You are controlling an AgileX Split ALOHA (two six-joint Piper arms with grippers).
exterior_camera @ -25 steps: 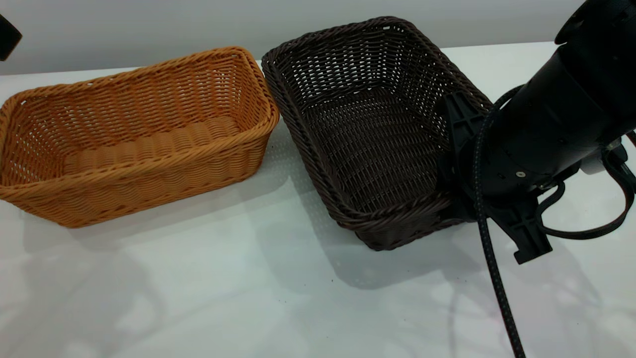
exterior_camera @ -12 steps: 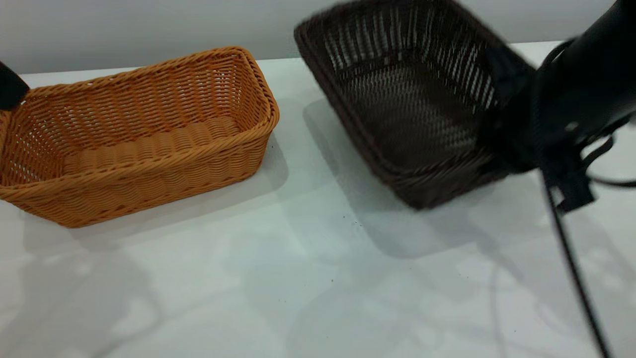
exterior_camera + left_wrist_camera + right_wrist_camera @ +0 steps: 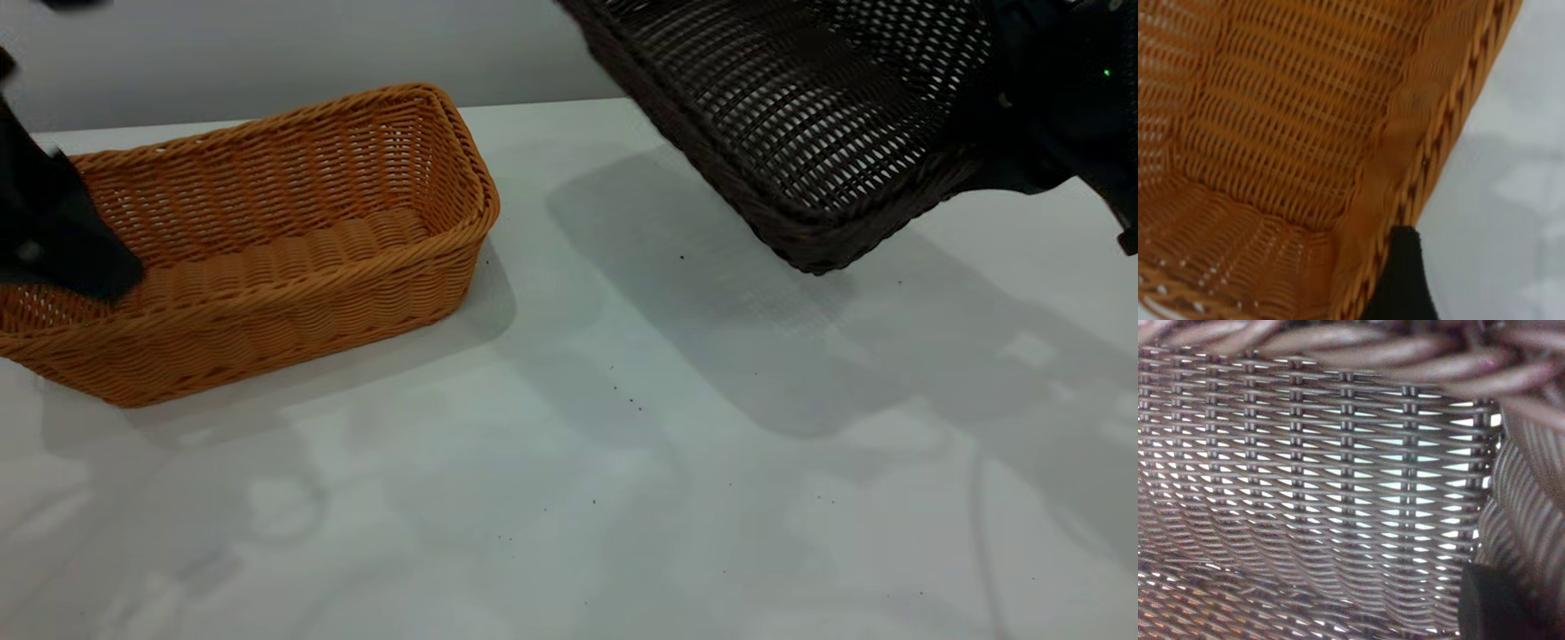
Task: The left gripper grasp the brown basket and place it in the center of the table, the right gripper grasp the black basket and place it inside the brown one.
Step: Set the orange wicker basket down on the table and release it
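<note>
Right gripper (image 3: 1022, 116) clamped on black basket (image 3: 800, 116), held tilted above table (image 3: 622, 444), well right of brown basket (image 3: 267, 240), at whose left end left gripper (image 3: 53, 240) sits, grip unclear.

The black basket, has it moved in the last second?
Yes. The black basket has gone up off the table and rightward, away from the brown basket, which stays put.

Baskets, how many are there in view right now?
2. The brown basket sits on the table at the left; the black basket hangs tilted above the table at the right, held by the right gripper.
</note>
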